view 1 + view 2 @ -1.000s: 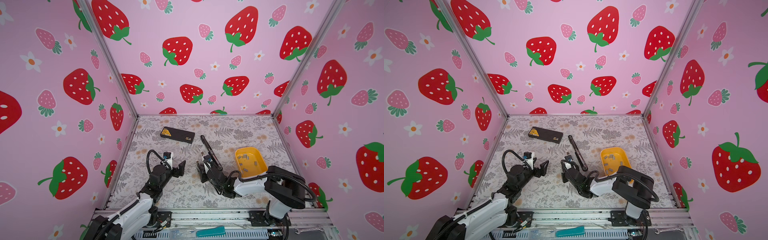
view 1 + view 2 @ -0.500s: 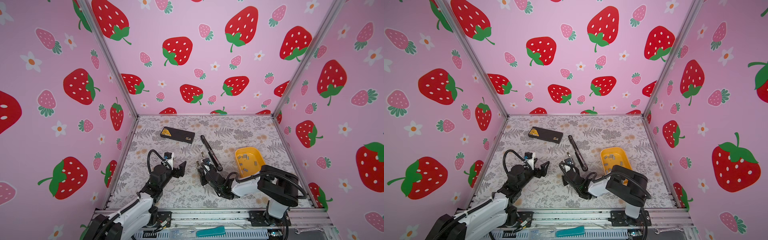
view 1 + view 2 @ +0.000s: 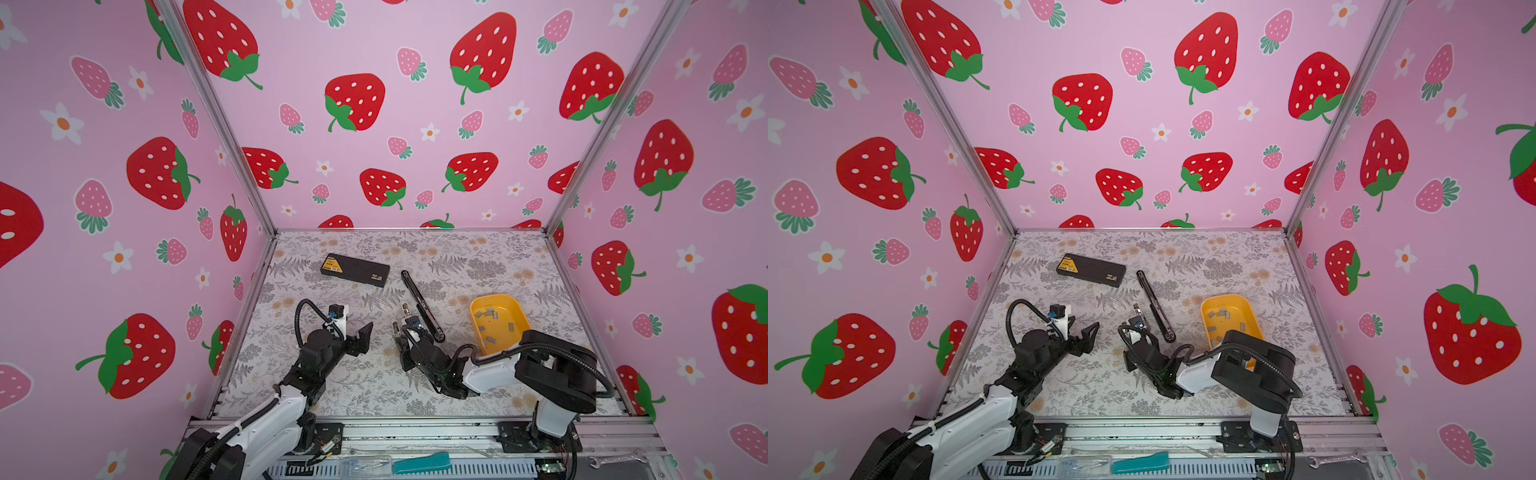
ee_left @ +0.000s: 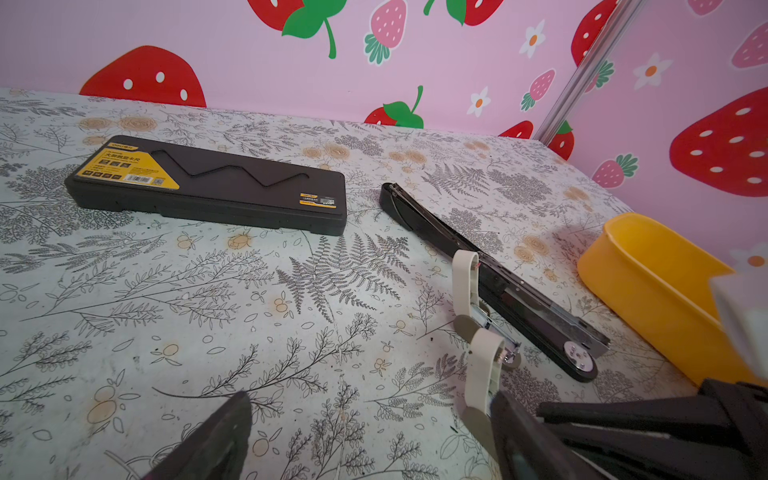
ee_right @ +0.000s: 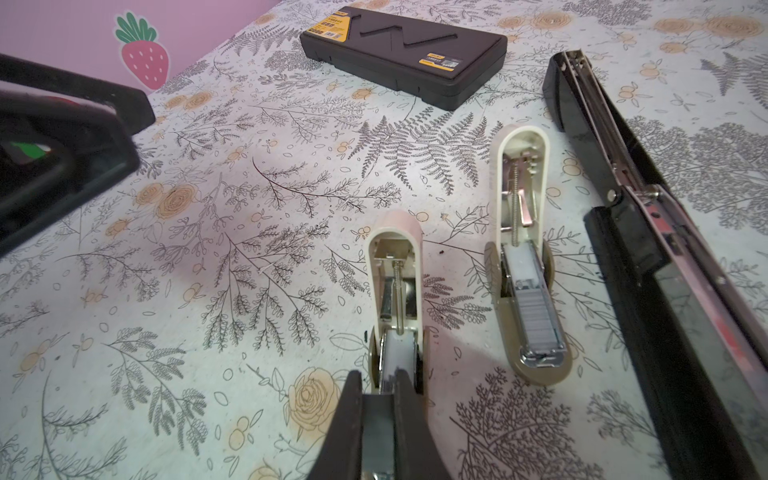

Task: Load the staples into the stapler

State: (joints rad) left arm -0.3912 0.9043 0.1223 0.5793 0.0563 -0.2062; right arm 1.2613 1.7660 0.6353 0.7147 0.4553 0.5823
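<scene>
Where the short silver-grey metal staples (image 3: 491, 338) lie: loose rectangular strips inside the glossy yellow plastic tray (image 4: 648, 286), at the desk's right side.
Desk (image 5: 208, 249): flat, papered in a grey fern-and-rose print.
Right pincer (image 5: 378, 378): closed tight at the near end of an opened cream plastic stapler (image 5: 395, 266) with a rounded nose; whether it grips anything, I cannot tell.
Left pincer (image 4: 372, 401): spread wide, holding nothing, over bare desk.
Second cream stapler (image 5: 523, 216): open just beside the first, a ribbed grey staple row (image 5: 540, 320) in its shiny metal channel.
Long black stapler (image 5: 665, 266): slim, folded out flat, steel rail bared, between the cream pair and the tray.
Black case (image 4: 208, 187): matte rectangular plastic box, yellow label, near the back wall.
Views: only the top views look into the tray; the left wrist view gives its smooth outer wall. Only the right wrist view shows the coil springs.
</scene>
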